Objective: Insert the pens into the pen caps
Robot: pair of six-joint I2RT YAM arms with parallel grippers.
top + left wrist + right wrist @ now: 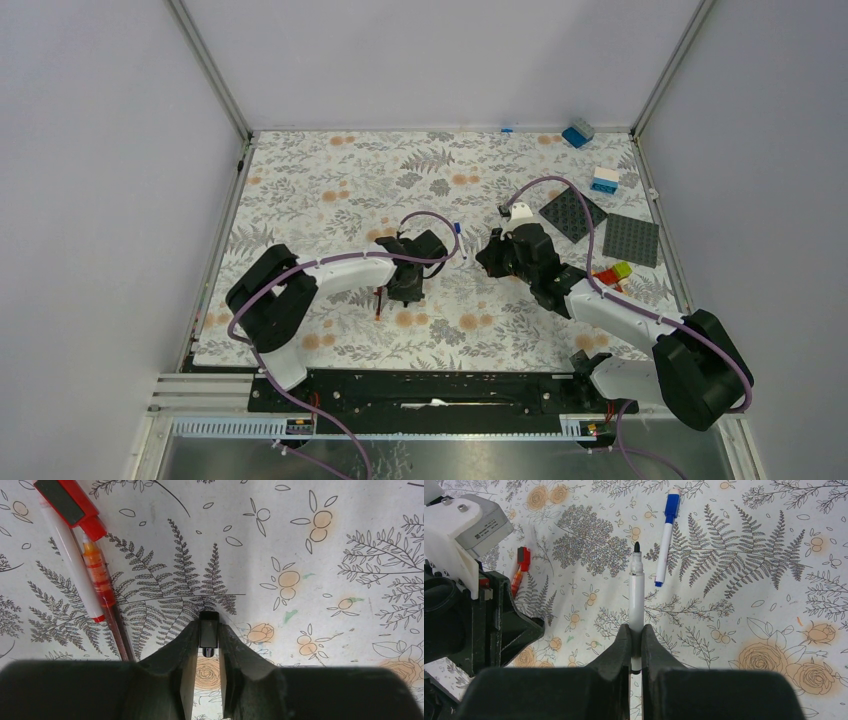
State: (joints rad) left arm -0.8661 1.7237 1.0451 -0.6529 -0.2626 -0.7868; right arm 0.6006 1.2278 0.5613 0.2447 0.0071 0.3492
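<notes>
Left arm: the left gripper hangs low over the floral mat, left of table centre. Its jaws are drawn in on a black cap. The cap sits right at the fingertips with both pads against its sides, and its round end faces back toward the wrist.

Right arm: the right gripper is right of centre, with its jaws pressed together on a black-tipped pen. It grips the white barrel near the rear end. The pen sticks straight out past the fingertips, its bare black nib leading and uncapped.

Loose items on the mat:
- The blue pen has a white barrel and is blue at both ends. It lies flat just right of the held pen's nib. In the overhead view it lies between the two grippers and touches neither.
- The white pen and the red pen lie side by side, touching, just left of the left gripper.
- A red cap with a dark pad is at their far end. I cannot tell which of the two it sits on.

Far right of the mat: toy bricks and two grey baseplates, well apart from both grippers.
</notes>
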